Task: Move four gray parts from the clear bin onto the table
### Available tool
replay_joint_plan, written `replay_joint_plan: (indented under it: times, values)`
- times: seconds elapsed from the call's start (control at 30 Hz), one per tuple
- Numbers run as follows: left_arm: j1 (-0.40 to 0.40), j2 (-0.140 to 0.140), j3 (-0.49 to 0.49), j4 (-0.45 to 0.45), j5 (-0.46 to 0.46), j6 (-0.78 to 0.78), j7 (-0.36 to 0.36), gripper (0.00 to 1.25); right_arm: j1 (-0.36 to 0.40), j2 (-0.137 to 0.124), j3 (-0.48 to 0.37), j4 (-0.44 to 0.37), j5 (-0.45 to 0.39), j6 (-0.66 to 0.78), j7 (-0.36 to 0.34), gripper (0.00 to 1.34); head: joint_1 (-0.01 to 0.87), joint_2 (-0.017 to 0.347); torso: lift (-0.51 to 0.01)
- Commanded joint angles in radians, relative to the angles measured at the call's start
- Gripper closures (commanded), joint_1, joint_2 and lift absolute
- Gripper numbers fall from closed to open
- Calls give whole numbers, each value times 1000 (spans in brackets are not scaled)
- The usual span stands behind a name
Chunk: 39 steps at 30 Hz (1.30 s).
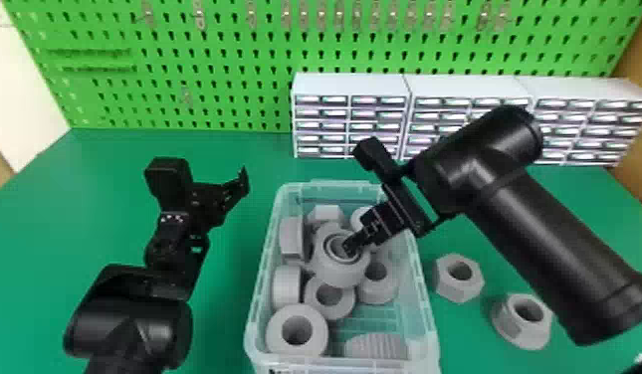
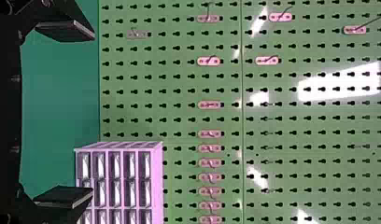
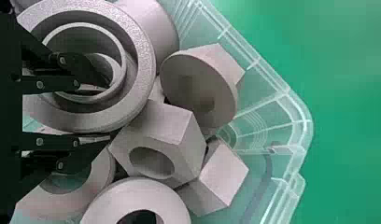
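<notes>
Black and chunky, the left arm sits at 9 o'clock from the clear bin. Its left pincer is spread wide, with nothing in it, over the green bench.

Next comes the bin, with lots of gray parts inside. One ring lies at about 7 o'clock from the bin's middle, and a part with ridges lies at 5 o'clock. Near the middle, a bit toward 12 o'clock, is the big round part. The right pincer looks like it is pinching the wall of this one, with one finger in the hole and one outside. It is in the bin, so I don't count it as done.

To the right, on the bench, I see two gray parts. The six-sided nut is at 3 o'clock from the bin. The nut with a wide rim is at 4 o'clock from that nut.

So I think two are done and two are left, which is half the job. If the big round part comes out next, that makes three, and then just one more is needed.
</notes>
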Motion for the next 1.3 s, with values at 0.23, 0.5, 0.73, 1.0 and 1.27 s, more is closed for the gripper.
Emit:
replay_joint_plan:
  times: [0.23,0.5,0.73,1.0,1.27]
  values:
    - [3,0,3,0,2,-2,0,117,9,-4,-73,-103,58,60,2,903,693,72,-52]
    - [6,0,3,0,2,-3,0,117,19,-7,-124,-144,99,97,2,903,693,72,-52]
    - [6,0,0,0,2,-3,0,117,29,-12,-165,-157,125,114,2,903,693,72,-52]
    - [9,0,0,0,7,-2,3,116,51,-21,-227,-189,176,143,2,903,693,72,-52]
    - [11,0,-3,0,7,-3,6,116,71,-27,-296,-209,216,160,2,903,693,72,-52]
